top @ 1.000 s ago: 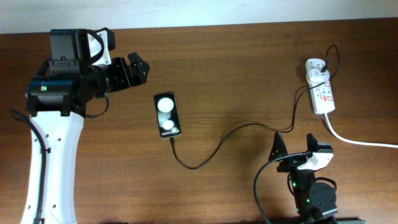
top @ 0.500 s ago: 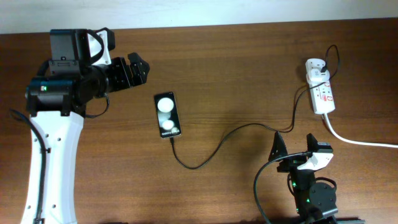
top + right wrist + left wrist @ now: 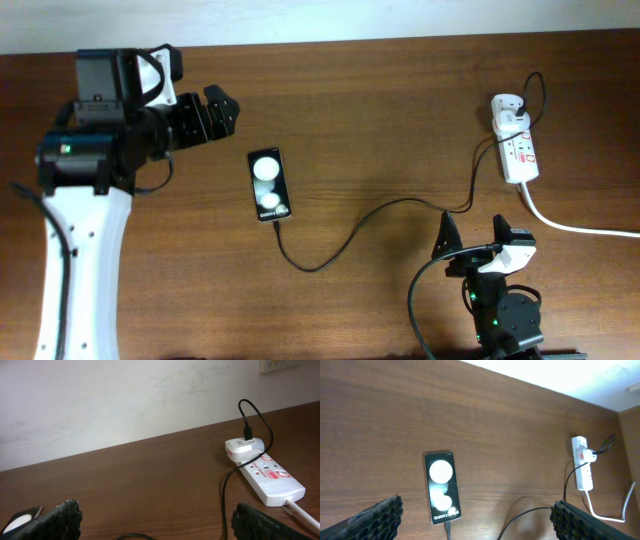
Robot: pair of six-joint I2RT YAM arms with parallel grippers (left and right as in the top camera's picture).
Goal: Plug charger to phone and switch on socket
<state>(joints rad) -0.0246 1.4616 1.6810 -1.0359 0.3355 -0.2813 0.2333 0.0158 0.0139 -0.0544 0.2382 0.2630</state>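
The black phone (image 3: 268, 185) lies flat mid-table with its screen lit; it also shows in the left wrist view (image 3: 441, 487). The thin black charger cable (image 3: 345, 240) runs from the phone's near end, where its plug (image 3: 447, 527) sits against the port, to the white adapter (image 3: 508, 108). The adapter stands in the far end of the white socket strip (image 3: 520, 150), which also shows in the right wrist view (image 3: 267, 477). My left gripper (image 3: 222, 108) is open and empty, up and left of the phone. My right gripper (image 3: 475, 232) is open and empty, near the front edge below the socket.
The socket's thick white cord (image 3: 580, 228) runs off to the right edge. The cable loops across the table between the phone and my right gripper. A pale wall (image 3: 125, 400) stands behind the table's far edge.
The left arm has shifted very slightly to the left. Phone, cable, socket and right arm have not moved.
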